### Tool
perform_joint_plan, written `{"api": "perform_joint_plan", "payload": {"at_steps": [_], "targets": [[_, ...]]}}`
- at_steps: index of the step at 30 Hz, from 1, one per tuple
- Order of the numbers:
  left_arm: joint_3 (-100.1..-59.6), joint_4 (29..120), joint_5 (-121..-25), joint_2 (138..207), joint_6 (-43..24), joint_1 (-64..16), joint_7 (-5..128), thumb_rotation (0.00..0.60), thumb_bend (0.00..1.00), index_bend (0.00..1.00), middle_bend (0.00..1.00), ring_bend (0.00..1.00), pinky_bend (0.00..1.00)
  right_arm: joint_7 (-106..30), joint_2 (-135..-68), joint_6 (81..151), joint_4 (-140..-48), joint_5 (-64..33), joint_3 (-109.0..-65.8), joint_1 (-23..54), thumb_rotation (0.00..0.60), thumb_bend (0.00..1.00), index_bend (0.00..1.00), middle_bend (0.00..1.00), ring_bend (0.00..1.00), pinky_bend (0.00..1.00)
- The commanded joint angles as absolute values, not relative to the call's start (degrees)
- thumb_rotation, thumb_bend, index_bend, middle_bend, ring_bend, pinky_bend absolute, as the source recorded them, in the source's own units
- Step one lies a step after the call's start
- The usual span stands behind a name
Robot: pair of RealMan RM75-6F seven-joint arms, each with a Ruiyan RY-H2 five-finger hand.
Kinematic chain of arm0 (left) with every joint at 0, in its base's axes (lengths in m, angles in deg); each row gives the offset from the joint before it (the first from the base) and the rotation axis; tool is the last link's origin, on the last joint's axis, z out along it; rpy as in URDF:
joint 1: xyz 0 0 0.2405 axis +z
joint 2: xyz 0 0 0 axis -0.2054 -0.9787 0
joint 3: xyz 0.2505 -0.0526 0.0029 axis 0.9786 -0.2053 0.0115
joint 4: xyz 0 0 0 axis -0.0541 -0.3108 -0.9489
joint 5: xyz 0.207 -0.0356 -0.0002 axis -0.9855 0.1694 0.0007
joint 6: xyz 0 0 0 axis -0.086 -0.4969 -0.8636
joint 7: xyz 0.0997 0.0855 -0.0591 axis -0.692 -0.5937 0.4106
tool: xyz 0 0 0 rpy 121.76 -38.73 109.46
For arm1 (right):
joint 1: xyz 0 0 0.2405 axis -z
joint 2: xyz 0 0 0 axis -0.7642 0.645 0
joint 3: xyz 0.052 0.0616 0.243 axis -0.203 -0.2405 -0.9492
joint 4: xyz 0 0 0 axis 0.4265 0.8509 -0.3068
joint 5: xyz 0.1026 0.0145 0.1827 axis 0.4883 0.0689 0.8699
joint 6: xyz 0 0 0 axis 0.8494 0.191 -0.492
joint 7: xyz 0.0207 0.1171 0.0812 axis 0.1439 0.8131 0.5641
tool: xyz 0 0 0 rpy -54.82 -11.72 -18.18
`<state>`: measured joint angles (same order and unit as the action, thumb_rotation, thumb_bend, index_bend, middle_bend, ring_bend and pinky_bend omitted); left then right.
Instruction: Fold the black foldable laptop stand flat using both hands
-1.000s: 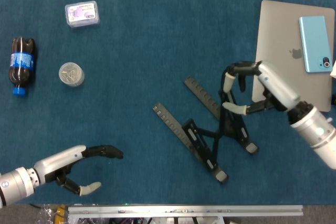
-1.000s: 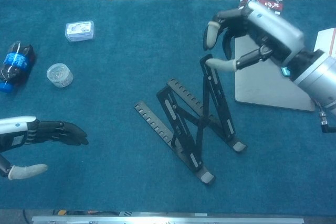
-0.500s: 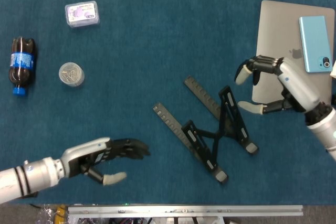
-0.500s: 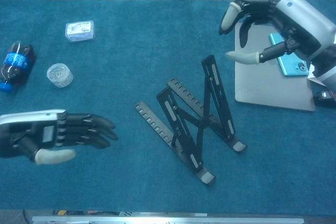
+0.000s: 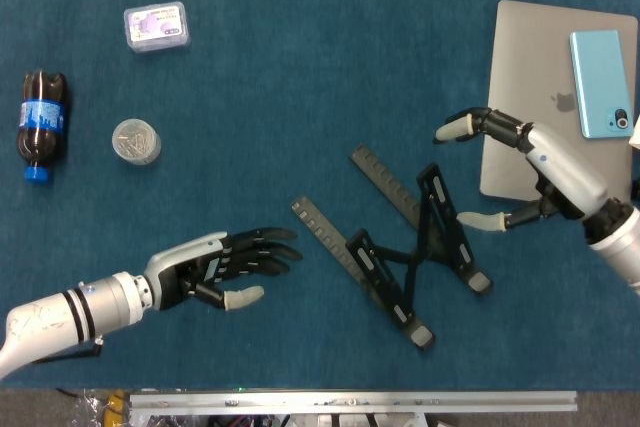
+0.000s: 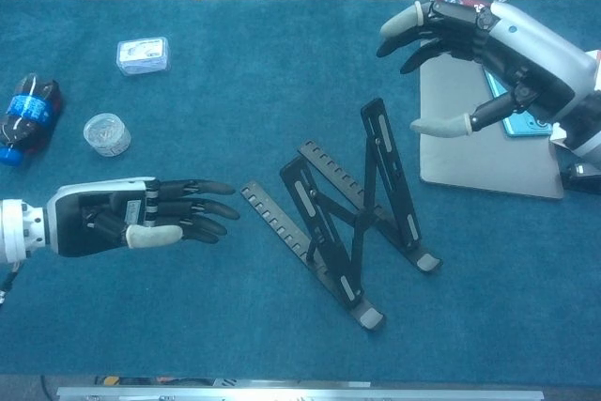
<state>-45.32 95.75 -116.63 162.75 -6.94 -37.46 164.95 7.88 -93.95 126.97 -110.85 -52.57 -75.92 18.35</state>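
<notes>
Blue table (image 5: 300, 77): stand (image 5: 400, 247) between open hands.

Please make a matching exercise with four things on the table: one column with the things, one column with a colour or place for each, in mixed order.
Things:
1. laptop stand
2. phone
3. bottle
4. left hand

Descriptions:
A. lying on its side at the table's left edge
B. black, partly raised, mid-table
C. open, left of the stand
D. light blue, on the laptop

Pairs: 1-B, 2-D, 3-A, 4-C

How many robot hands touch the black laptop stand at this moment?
0. The left hand is open beside the black laptop stand's left end, apart from it. The right hand hovers open over the laptop's edge.
</notes>
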Motion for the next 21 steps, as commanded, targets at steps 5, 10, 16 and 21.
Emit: {"api": "perform_joint_plan", "payload": {"at_steps": [5, 10, 16, 21], "targets": [[-46.46, 96.65, -115.07, 164.73, -6.66, -37.39, 170.7, 0.6, 0.41, 0.07, 0.14, 0.14, 0.1, 8.08, -96.05, 125.34, -108.94, -51.16, -75.97, 17.83, 0.6, 0.1, 0.27, 0.32, 0.21, 0.29], [-47.39, 97.39, -114.51, 165.85, -6.47, -37.78, 173.86, 0.6, 0.41, 0.07, 0.14, 0.14, 0.1, 9.57, -97.18, 123.19, -108.38, -51.58, -74.99, 16.79, 0.6, 0.1, 0.27, 0.32, 0.21, 0.29], [-47.68, 97.55, -114.6, 166.79, -5.87, -38.38, 176.6, 0.6, 0.41, 0.07, 0.14, 0.14, 0.1, 11.33, -97.36, 122.57, -108.13, -53.16, -73.4, 16.14, 0.6, 0.1, 0.27, 0.32, 0.21, 0.29], [-48.52, 96.96, -113.43, 168.09, -5.15, -38.3, 177.34, 0.6, 0.41, 0.07, 0.14, 0.14, 0.1, 13.0, -97.1, 123.2, -108.42, -54.38, -72.38, 15.93, 0.6, 0.1, 0.27, 0.32, 0.21, 0.29]]}}
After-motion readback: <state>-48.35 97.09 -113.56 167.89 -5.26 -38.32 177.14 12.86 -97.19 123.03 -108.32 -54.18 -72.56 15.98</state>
